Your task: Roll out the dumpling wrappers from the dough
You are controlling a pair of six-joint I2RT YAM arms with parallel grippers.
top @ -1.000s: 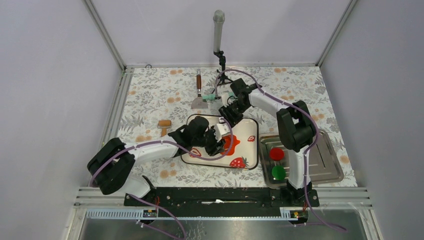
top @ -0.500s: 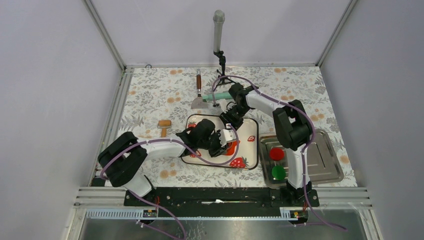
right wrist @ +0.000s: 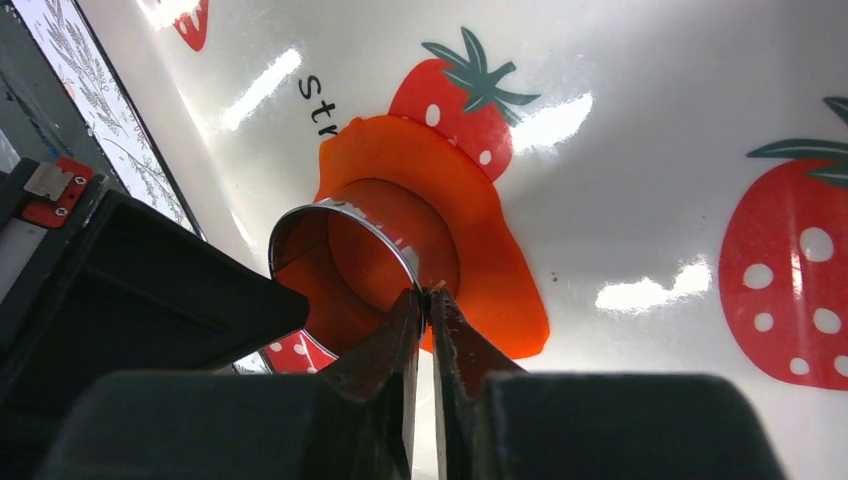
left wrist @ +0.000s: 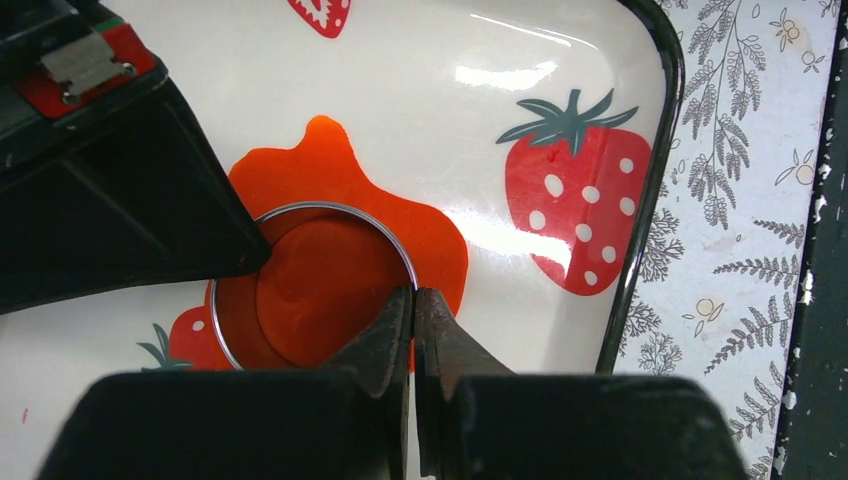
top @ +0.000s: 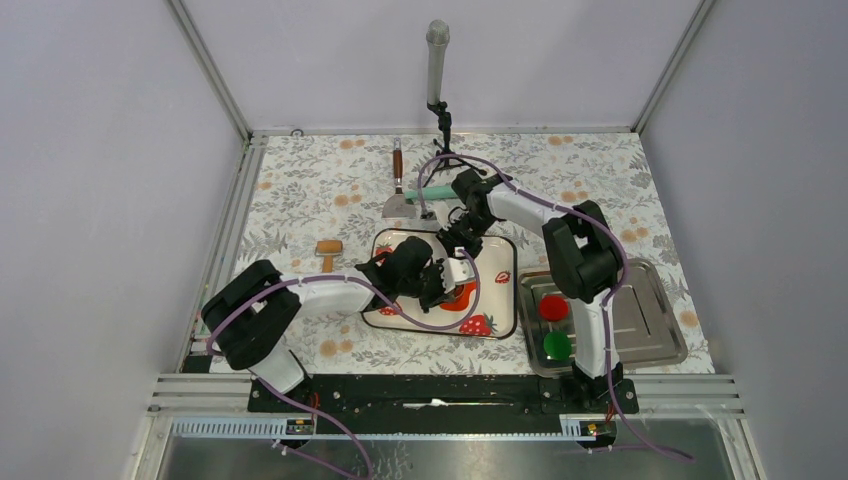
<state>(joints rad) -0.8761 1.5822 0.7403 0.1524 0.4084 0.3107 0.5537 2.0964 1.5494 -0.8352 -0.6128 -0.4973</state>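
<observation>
The floral table (top: pixel 300 190) carries a strawberry tray (top: pixel 492 255) at its centre. At 4 o'clock from it, a metal tray (top: pixel 655 335) holds a crimson disc (top: pixel 553 307) and a green disc (top: pixel 557 345).

On the strawberry tray the dough (left wrist: pixel 335 160) lies as a flat, ragged orange sheet, slightly toward 3 o'clock of the tray's middle. A ring cutter (left wrist: pixel 330 204) stands upright on that sheet. The round of dough inside it is the dumpling wrapper (left wrist: pixel 320 290) in the making.

In the top view the left gripper (left wrist: pixel 412 300) reaches in from 9 o'clock and the right gripper (right wrist: pixel 425 300) from 12 o'clock. Each has its fingers drawn narrow, nipping the thin wall of the ring at the rim.

The step looks like cutting the round free. To do it well, both arms should bear straight down together so the ring meets the tray all the way round. A small twist would then shear the edge cleanly. The lift should be level and vertical, since a tilt would drag or crease the soft disc. The pinches hold very little metal and may slip. The wrapper may also cling inside the ring, or the scrap may rise with it.
</observation>
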